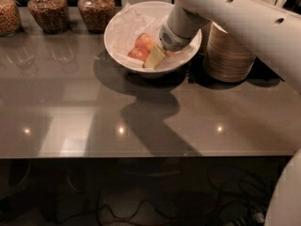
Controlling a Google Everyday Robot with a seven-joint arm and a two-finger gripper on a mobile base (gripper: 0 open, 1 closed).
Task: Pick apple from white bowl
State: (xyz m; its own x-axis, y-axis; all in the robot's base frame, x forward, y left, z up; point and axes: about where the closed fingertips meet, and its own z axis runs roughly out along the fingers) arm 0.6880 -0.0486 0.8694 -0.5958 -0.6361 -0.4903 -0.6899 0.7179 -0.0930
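The white bowl (123,26), lined with crumpled white paper, stands at the back middle of the grey table. Three reddish apples lie in it: one (145,41) further back, one (138,54) nearer the front and one mostly hidden behind my gripper. My gripper (154,58) reaches down into the bowl from the right. Its yellowish tip is right beside the front apple, at that apple's right side. The white arm (235,18) crosses the upper right of the view and hides the bowl's right part.
Three glass jars with brown contents (46,9) (96,8) (7,14) stand along the back left. A stack of beige disposable bowls (227,55) stands right of the white bowl. The table's front edge (141,155) runs across, with cables on the floor below.
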